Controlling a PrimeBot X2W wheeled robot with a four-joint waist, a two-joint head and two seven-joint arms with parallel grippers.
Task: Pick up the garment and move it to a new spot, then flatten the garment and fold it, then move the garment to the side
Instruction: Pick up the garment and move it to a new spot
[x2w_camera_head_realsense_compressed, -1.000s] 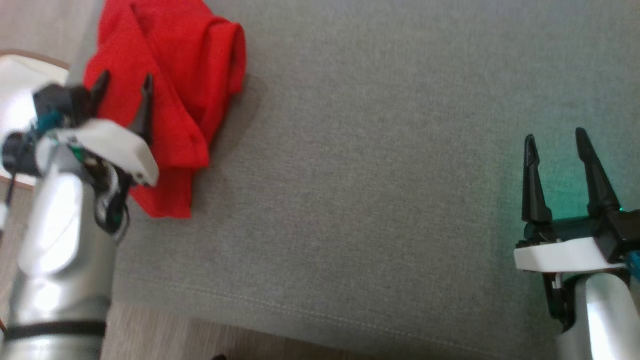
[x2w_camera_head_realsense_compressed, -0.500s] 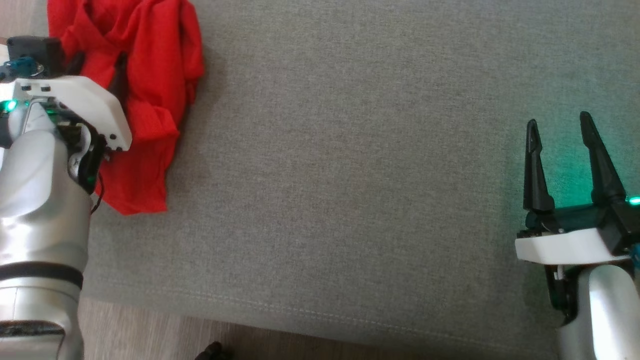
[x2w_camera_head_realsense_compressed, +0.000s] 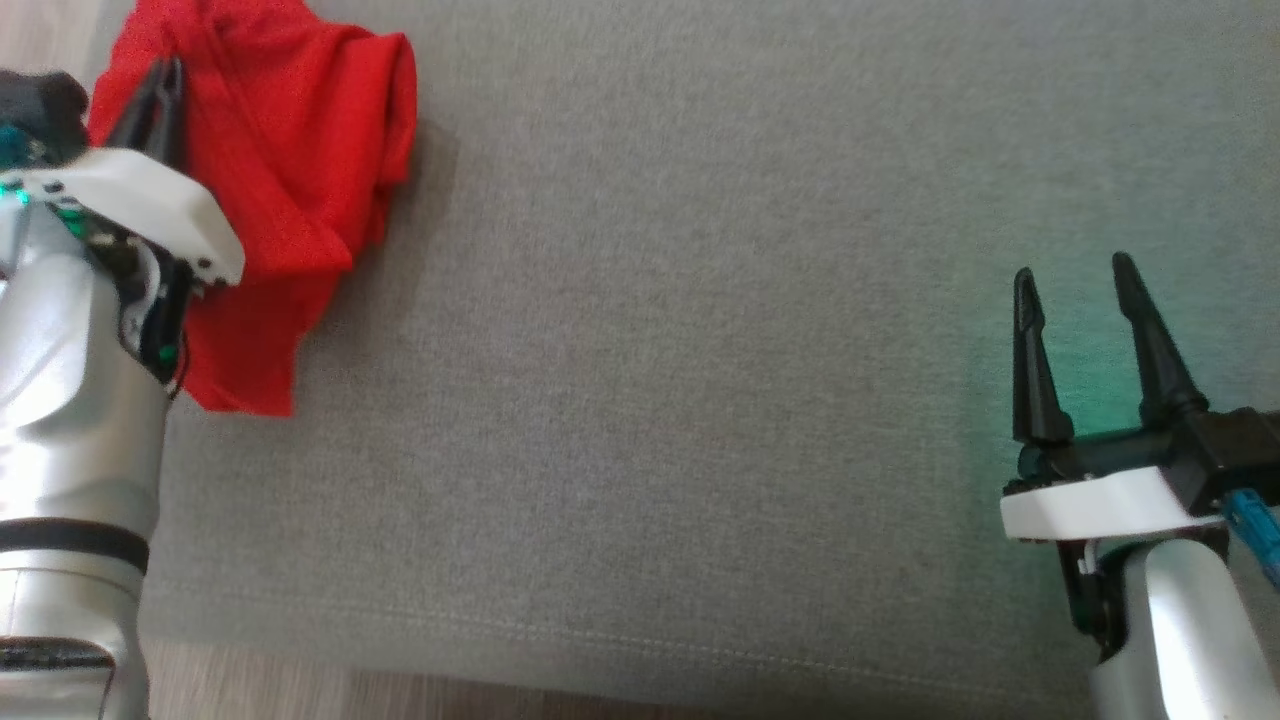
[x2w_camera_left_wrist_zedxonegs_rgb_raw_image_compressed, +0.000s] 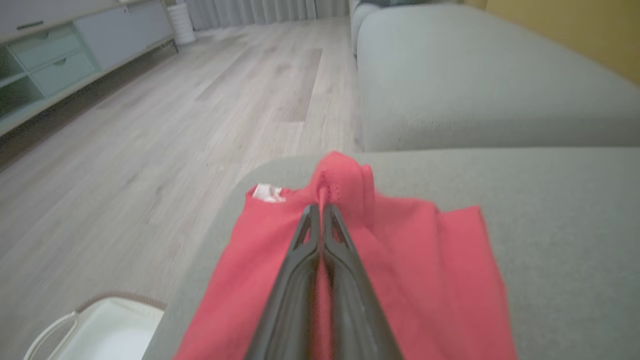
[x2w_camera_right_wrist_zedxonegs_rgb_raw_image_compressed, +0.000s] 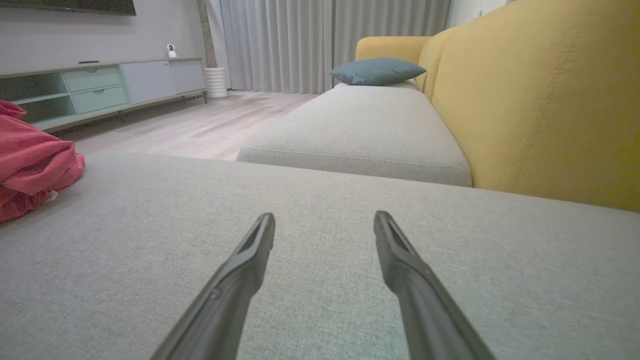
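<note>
A crumpled red garment (x2w_camera_head_realsense_compressed: 290, 170) lies at the far left corner of the grey sofa cushion (x2w_camera_head_realsense_compressed: 700, 350). My left gripper (x2w_camera_head_realsense_compressed: 165, 75) is shut on a pinched fold of the garment (x2w_camera_left_wrist_zedxonegs_rgb_raw_image_compressed: 345, 180); in the left wrist view the two fingers meet with red cloth between them and a raised peak at their tips (x2w_camera_left_wrist_zedxonegs_rgb_raw_image_compressed: 320, 207). A white label (x2w_camera_left_wrist_zedxonegs_rgb_raw_image_compressed: 267, 192) shows on the cloth. My right gripper (x2w_camera_head_realsense_compressed: 1070, 280) hovers open over the cushion at the right, nothing between its fingers (x2w_camera_right_wrist_zedxonegs_rgb_raw_image_compressed: 324, 220). The right wrist view has the garment (x2w_camera_right_wrist_zedxonegs_rgb_raw_image_compressed: 30, 160) at its far left.
A white basket (x2w_camera_left_wrist_zedxonegs_rgb_raw_image_compressed: 100, 330) stands on the wooden floor (x2w_camera_left_wrist_zedxonegs_rgb_raw_image_compressed: 150, 125) beside the cushion's left edge. A second grey cushion (x2w_camera_right_wrist_zedxonegs_rgb_raw_image_compressed: 360, 130), a yellow backrest (x2w_camera_right_wrist_zedxonegs_rgb_raw_image_compressed: 540, 95) and a blue pillow (x2w_camera_right_wrist_zedxonegs_rgb_raw_image_compressed: 377, 71) lie beyond. A low cabinet (x2w_camera_right_wrist_zedxonegs_rgb_raw_image_compressed: 90, 90) lines the wall.
My left gripper has shut on the red garment, bunching and lifting a fold. The head view has shifted a little. The right gripper stays open.
</note>
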